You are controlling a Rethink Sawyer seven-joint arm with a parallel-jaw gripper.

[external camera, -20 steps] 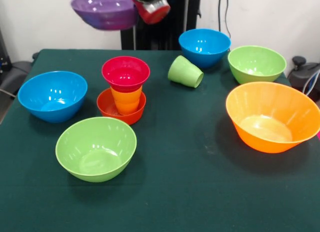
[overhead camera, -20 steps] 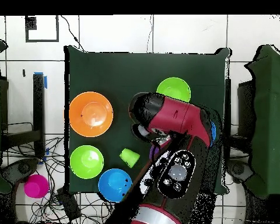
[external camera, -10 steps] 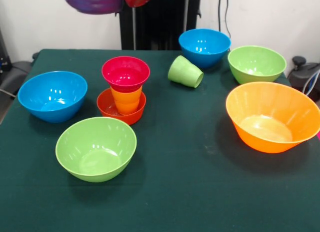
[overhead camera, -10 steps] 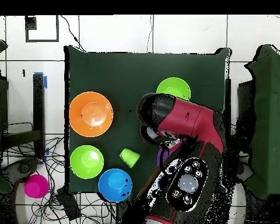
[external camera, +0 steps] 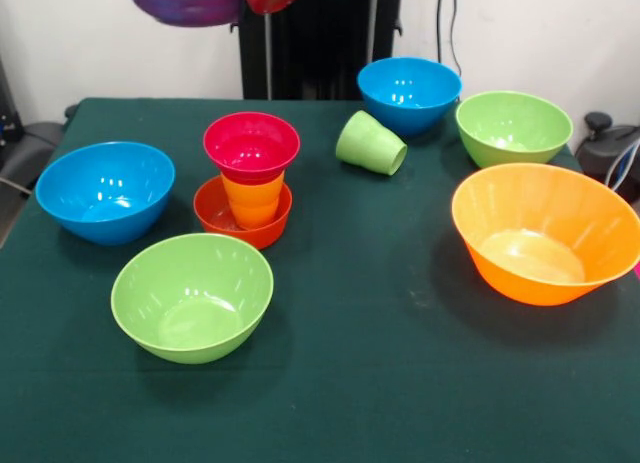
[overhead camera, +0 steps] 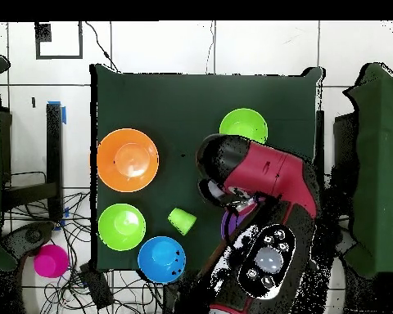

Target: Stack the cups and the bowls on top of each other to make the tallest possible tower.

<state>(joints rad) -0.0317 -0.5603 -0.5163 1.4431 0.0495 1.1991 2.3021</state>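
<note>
You have the shallow purple bowl [external camera: 183,1] aloft above the counter [external camera: 400,363], held near its thin, slick rim, though whether the fingers are closed on it I cannot tell

Front and overhead, same table [external camera: 400,383]

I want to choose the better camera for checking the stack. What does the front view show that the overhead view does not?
Only the front view shows the stack: a red bowl, an orange cup, a pink bowl on top. It also shows the left blue bowl.

In the overhead view, the arm covers that area.

Both show the big orange bowl, the tipped green cup and the lifted purple bowl.
</note>
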